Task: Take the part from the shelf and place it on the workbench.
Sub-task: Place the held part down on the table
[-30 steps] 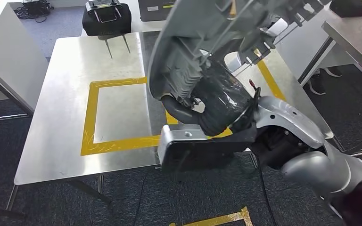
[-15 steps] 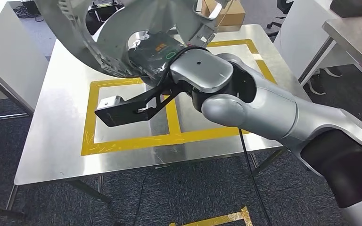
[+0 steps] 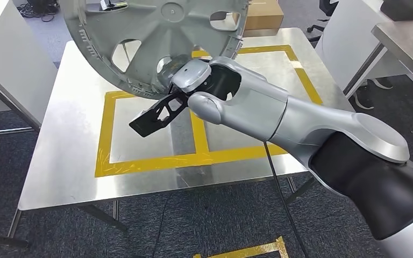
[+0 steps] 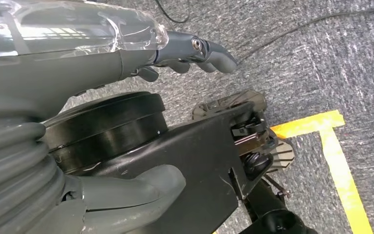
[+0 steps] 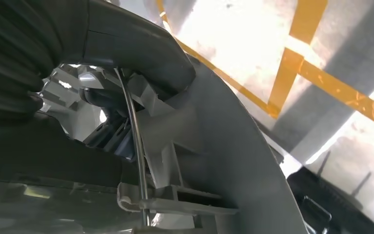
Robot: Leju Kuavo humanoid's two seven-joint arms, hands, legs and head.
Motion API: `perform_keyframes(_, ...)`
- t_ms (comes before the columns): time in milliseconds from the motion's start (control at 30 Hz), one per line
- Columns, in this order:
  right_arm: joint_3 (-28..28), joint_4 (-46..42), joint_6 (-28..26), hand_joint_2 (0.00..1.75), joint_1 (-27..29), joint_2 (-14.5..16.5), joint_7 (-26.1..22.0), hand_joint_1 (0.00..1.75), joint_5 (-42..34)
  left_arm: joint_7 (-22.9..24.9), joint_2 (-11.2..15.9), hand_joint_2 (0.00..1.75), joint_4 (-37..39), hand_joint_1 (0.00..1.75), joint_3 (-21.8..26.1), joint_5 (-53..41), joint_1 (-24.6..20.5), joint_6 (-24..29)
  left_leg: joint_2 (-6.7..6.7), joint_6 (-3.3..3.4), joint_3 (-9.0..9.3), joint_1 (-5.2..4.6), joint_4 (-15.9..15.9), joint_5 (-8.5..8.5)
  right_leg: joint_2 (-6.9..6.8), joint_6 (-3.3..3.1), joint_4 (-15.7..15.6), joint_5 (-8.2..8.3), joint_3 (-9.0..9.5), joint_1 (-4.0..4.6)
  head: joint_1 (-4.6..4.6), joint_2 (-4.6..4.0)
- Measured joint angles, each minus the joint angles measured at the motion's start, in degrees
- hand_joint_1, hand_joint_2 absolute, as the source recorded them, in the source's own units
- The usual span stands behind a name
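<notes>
Part (image 3: pixel 156 37) gripped by right robot hand (image 3: pixel 178 80) above workbench (image 3: pixel 70 134).

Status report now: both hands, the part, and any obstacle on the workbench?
Right hand grips wheel cover, held above workbench. Left hand holds nothing, above carpet. Cardboard box at far edge; taped rectangles bare.

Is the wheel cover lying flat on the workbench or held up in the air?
Held up, tilted. The wheel cover hangs above the workbench, gripped at its lower rim by the right hand.
</notes>
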Motion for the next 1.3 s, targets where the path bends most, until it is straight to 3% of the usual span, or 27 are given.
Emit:
perform_keyframes(467,1.3,7.6,3.0,1.75,-2.2,1.0,3.0,1.75,-8.9,0.0,-0.1,1.75,0.1,0.00,0.0,-0.4,0.0,-0.4,-0.93,0.01,-0.07,-0.01,0.0,0.09,-0.34,0.00,-0.1,0.00,0.03,0.00,-0.01,0.00)
perform_keyframes(633,0.9,8.1,3.6,1.75,-2.3,-0.4,5.9,1.75,-13.9,0.0,-0.1,1.75,0.2,0.00,0.0,-0.8,0.0,-0.6,-1.20,0.01,-0.09,-0.02,0.1,0.11,-0.48,0.00,-0.1,0.00,0.04,0.00,-0.01,0.00)
perform_keyframes(867,-0.2,8.8,3.2,1.75,-2.3,-2.7,6.0,1.75,-17.8,0.0,0.1,1.75,0.2,0.00,0.0,-1.1,0.0,-1.1,-1.46,0.00,-0.12,-0.02,0.1,0.12,-0.62,0.00,-0.2,0.00,0.05,0.00,0.02,0.00)
perform_keyframes(1067,-2.1,9.3,3.0,1.75,-1.5,-5.8,6.0,1.75,-19.2,0.0,0.4,1.75,0.3,0.00,0.0,-1.8,0.0,-1.3,-1.92,0.02,-0.17,-0.02,0.1,0.24,-1.07,0.01,-0.2,-0.01,0.14,0.02,0.01,0.00)
perform_keyframes(1300,-4.0,11.2,6.8,1.75,-1.1,-7.3,6.0,1.75,-18.7,0.2,0.8,1.75,0.3,0.00,-0.4,-2.3,-0.6,-1.4,-1.67,0.01,-0.18,-0.03,0.1,0.25,-0.97,0.02,-0.3,0.00,0.15,0.01,0.04,0.00)
